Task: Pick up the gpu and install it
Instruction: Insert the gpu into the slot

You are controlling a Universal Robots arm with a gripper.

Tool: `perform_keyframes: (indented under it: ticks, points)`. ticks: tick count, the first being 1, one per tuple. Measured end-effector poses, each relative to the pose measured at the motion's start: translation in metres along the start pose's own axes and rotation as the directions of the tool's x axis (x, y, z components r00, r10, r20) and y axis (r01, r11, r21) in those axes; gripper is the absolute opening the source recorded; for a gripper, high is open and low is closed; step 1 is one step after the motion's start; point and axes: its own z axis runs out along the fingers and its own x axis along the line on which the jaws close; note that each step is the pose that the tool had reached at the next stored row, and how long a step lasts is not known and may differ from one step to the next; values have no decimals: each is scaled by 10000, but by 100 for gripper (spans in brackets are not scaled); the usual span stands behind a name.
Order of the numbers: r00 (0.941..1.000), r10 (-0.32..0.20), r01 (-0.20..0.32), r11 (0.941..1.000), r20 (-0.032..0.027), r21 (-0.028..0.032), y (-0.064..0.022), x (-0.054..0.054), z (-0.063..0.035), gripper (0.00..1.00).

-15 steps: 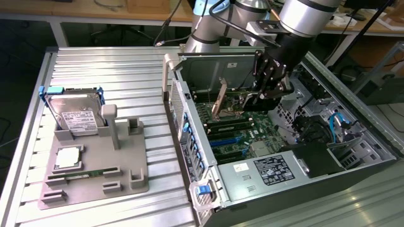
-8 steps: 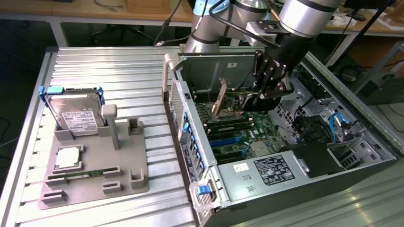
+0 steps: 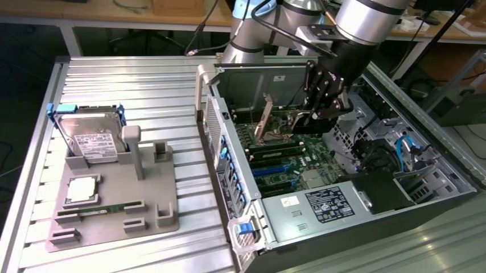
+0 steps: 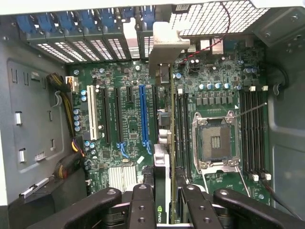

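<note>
My gripper (image 3: 319, 114) is down inside the open computer case (image 3: 227, 136) and is shut on the gpu (image 3: 292, 122). The gpu is a thin dark card whose pale metal bracket (image 3: 267, 116) points toward the case's slotted rear wall. In the wrist view I see the gpu (image 4: 164, 143) edge-on, running from between my black fingers (image 4: 143, 205) out to its bracket (image 4: 164, 45). The card hangs above the green motherboard (image 4: 119, 86), between the long blue slot (image 4: 143, 114) and the black memory slots (image 4: 181, 124). I cannot tell whether it touches a slot.
On the grey fixture (image 3: 114, 227) at the exterior view's left stand a silver hard drive in a blue frame (image 3: 87, 133), a small silver square part (image 3: 82, 189) and a green memory stick (image 3: 99, 211). Case walls, cables (image 4: 66, 95) and the processor socket (image 4: 215, 140) surround the card.
</note>
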Motion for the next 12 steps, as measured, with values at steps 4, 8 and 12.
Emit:
perform_keyframes:
  ticks: [4,8,12]
  points:
    - [9999,-130,128,9987,24,489,10,1,5,27]
    - [9996,-275,274,9989,15,391,8,22,54,27]
    - [9974,-723,723,9970,-6,260,5,36,109,27]
